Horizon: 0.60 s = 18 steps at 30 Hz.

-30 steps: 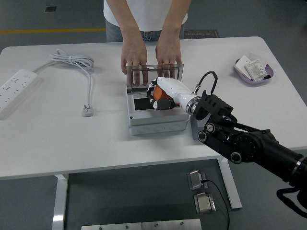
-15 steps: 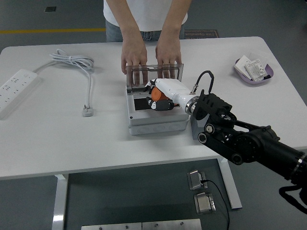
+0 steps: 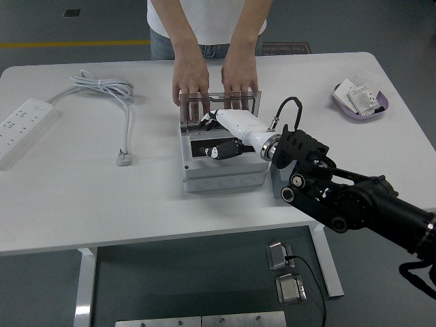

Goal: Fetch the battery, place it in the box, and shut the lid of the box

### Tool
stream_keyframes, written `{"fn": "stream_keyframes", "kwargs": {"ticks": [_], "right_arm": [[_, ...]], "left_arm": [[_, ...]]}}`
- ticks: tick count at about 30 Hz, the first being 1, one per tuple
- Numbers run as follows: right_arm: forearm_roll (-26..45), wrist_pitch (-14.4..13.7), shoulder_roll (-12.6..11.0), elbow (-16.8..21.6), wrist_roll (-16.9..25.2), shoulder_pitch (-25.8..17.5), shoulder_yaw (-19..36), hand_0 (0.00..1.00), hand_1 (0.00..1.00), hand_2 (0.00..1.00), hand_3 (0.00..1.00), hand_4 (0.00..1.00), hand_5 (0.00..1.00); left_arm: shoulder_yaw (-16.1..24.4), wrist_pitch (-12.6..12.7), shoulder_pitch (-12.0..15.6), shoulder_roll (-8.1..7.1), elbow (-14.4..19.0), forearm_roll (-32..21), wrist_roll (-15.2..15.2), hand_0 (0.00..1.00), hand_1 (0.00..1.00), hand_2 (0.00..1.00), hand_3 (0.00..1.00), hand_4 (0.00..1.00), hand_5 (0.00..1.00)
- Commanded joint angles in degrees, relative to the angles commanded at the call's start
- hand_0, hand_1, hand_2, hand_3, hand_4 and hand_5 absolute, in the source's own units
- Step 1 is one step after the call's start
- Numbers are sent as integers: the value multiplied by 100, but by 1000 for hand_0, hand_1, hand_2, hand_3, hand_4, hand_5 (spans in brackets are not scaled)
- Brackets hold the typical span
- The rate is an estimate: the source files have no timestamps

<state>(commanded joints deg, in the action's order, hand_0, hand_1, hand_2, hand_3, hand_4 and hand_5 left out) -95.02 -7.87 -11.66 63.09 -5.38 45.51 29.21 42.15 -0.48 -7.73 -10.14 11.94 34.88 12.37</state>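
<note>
The grey box (image 3: 221,176) stands open at the table's middle. Its clear lid (image 3: 219,103) stands upright at the back, and a person's two hands (image 3: 190,80) rest behind the lid and hold it. My right hand (image 3: 219,139), white with black parts, reaches from the right down into the box, over its dark inside (image 3: 199,148). The orange battery does not show; the hand covers that spot. The left arm is out of view.
A white power strip (image 3: 24,126) and its coiled cable (image 3: 102,87) lie at the left, with the plug (image 3: 125,158) nearer the box. A purple dish (image 3: 361,102) with white parts sits at the far right. A grey block (image 3: 278,182) stands against the box's right side.
My right hand has moved a little left. The orange battery, visible under the hand before, is now hidden. The person's hands have not moved.
</note>
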Motion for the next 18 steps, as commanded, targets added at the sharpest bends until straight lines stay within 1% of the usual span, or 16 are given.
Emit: {"fn": "stream_keyframes", "kwargs": {"ticks": [6, 9, 12, 13, 15, 18], "right_arm": [[313, 225, -235, 593, -113, 28, 212, 740, 721, 692, 723, 786, 344], [420, 256, -292, 677, -86, 96, 292, 734, 712, 690, 721, 788, 353], [514, 247, -318, 593, -25, 220, 365, 734, 712, 690, 721, 788, 353], [553, 239, -320, 523, 2, 280, 377, 724, 708, 688, 723, 798, 368], [602, 229, -320, 381, 40, 394, 386, 724, 708, 688, 723, 798, 368], [783, 215, -310, 55, 140, 648, 334, 724, 708, 688, 723, 798, 368]], "left_arm": [[79, 5, 32, 7, 6, 70, 33, 669, 723, 685, 628, 637, 193], [98, 4, 30, 2, 8, 92, 42, 669, 723, 684, 628, 638, 191], [116, 0, 14, -10, 9, 122, 49, 669, 723, 684, 628, 638, 191], [123, -1, 8, -16, 10, 134, 52, 669, 723, 685, 628, 638, 190], [137, -4, -3, -26, 11, 158, 58, 669, 723, 685, 628, 638, 190], [172, -4, -17, -47, 13, 204, 72, 669, 723, 685, 628, 638, 190]]}}
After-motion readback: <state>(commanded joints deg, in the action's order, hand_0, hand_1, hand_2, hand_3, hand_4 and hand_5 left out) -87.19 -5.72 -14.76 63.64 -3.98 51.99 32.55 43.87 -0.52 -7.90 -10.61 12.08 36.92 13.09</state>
